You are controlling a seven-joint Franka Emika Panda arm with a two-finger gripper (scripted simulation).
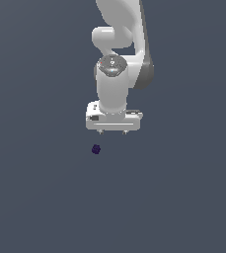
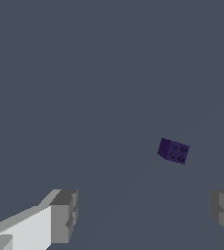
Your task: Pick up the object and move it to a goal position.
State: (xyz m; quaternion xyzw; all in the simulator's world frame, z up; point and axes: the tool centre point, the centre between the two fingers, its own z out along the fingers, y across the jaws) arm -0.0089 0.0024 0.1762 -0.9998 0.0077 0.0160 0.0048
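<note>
In the exterior view you see the white arm descending from the top centre of the frame, its tool pointing down with jaws spread wide and holding nothing. The object, a small dark purple block with studs, lies on the grey counter just below the tool, toward the exterior view's left, apart from the fingers.

Exterior: distant, faces arm front. Wrist: close, looks past claw. Shared: object.

Plain dark grey-blue ground.
</note>
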